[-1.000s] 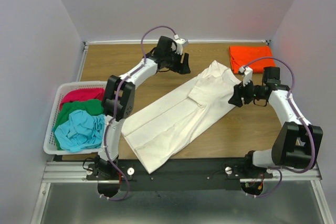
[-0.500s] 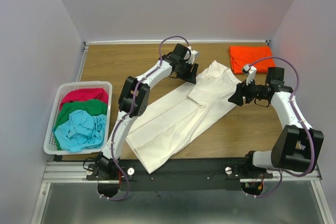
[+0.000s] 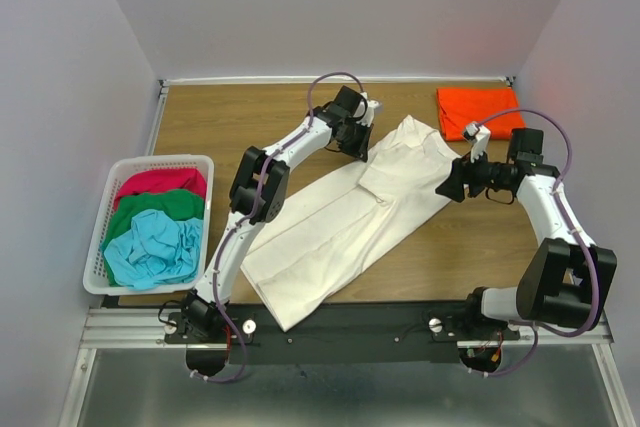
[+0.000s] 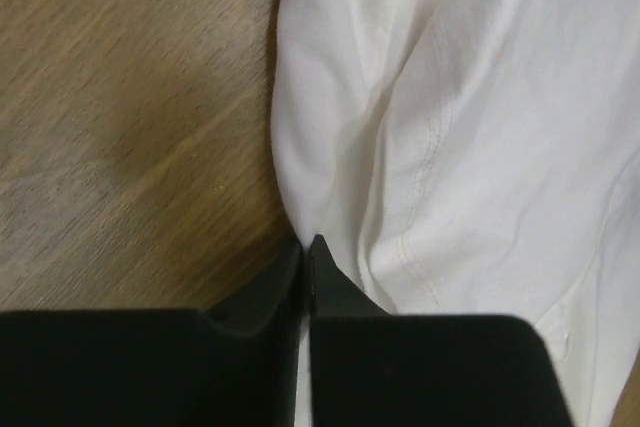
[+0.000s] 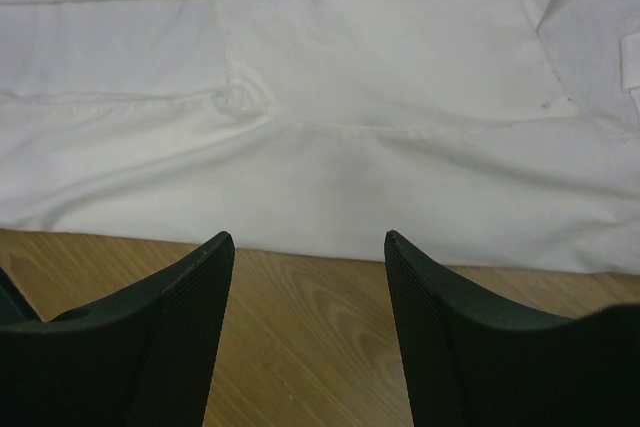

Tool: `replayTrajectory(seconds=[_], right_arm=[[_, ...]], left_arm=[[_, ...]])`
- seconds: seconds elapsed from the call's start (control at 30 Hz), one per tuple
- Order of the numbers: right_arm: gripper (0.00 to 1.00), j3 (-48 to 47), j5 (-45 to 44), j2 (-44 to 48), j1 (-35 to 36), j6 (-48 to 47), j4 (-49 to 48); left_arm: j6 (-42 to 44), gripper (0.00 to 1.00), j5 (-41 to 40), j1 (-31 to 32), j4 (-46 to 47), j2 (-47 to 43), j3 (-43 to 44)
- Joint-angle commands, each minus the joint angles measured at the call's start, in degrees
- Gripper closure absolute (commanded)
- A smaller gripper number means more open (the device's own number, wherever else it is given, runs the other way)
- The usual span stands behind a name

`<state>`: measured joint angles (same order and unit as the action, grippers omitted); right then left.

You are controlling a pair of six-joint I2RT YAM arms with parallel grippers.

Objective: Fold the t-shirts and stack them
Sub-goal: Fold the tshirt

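At the left, the white basket (image 3: 160, 160) is holding three crumpled shirts: the crimson t-shirt (image 3: 160, 183) at the far end, the green t-shirt (image 3: 150, 207) in the middle and the light blue t-shirt (image 3: 150, 247) at the near end. They are waiting unfolded.

Moving right, your left gripper (image 3: 355, 142) is reaching to the far left edge of the cream-white t-shirt (image 3: 330, 227). In the left wrist view its jaws are clenched, and the hem of the cloth is running straight into the tips, so I am judging that it is pinching the edge there. This shirt is lying flat on the table (image 3: 230, 117), diagonally from the near middle to the far right, partly folded already.

You are dealing with thin, soft and light cloth. It is not keeping any shape, so it will probably hang down and wrinkle when you are lifting it. I think you should take it at the hem or at a corner, through all layers, and with both sides at the same height.

Further right, your right gripper (image 3: 447, 185) is hovering just beside the right edge of the same shirt. Its jaws are released and wide, with nothing between them, and the wrist view is showing bare wood under them and the cloth edge just ahead.

At the far right corner, the orange t-shirt (image 3: 478, 107) is lying folded, well apart from the cream one.
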<state>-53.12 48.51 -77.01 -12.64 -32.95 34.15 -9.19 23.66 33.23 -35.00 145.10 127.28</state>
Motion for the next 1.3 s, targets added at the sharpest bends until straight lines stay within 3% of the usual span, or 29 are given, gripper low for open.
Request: replayTrajectory(seconds=[0.0,0.13,0.27,0.33,0.4,0.43,0.57,0.63,0.77,0.9,1.13,1.27], right_arm=[[0.31,1.0,1.59,0.81,-0.8,0.43,-0.49],[0.31,1.18,1.76,0.9,-1.07,0.43,-0.58],[0.31,1.09,2.2,0.64,-1.24,0.43,-0.49],[0.31,1.18,2.46,0.46,-1.24,0.26,-0.49],[0.31,1.53,2.9,0.2,-1.24,0.08,-0.49],[0.31,1.71,3.25,-0.15,-1.24,-0.01,-0.49],[0.31,2.06,5.09,-2.6,-1.07,-0.1,-0.4],[0.31,1.45,5.28,-4.36,-0.28,0.6,-0.4],[0.32,-1.01,1.95,-8.58,6.91,2.45,-0.49],[0.32,-5.3,-3.32,-12.54,21.12,4.03,-0.49],[0.33,-14.64,-10.35,-23.96,37.67,14.66,-4.43],[0.34,-15.17,-16.42,-25.56,48.64,8.1,-5.06]], left_arm=[[-0.82,1.0,-4.4,-0.62,-1.21,-0.51,0.34],[-3.11,1.0,-6.6,-5.1,3.0,-9.09,-8.43],[-6.71,1.0,-6.35,-13.95,11.16,-16.77,-23.01],[-8.9,1.0,-5.12,-16.87,13.11,-18.18,-25.32],[-9.7,0.88,-3.02,-19.86,13.99,-18.36,-25.34],[-9.97,0.73,-2.31,-20.48,13.65,-18.01,-23.94],[-8.57,0.45,-0.98,-21.28,13.29,-21.59,-20.95],[-8.04,0.43,-2.73,-21.28,12.95,-25.98,-20.41],[-5.23,0.38,-9.93,-21.28,13.64,-36.88,-23.91],[-0.76,0.33,-19.93,-21.37,21.26,-52.08,-40.82],[1.63,0.26,-35.51,-21.89,32.27,-81.85,-68.2],[2.86,0.25,-39.83,-21.9,36.22,-93.99,-80.84]])
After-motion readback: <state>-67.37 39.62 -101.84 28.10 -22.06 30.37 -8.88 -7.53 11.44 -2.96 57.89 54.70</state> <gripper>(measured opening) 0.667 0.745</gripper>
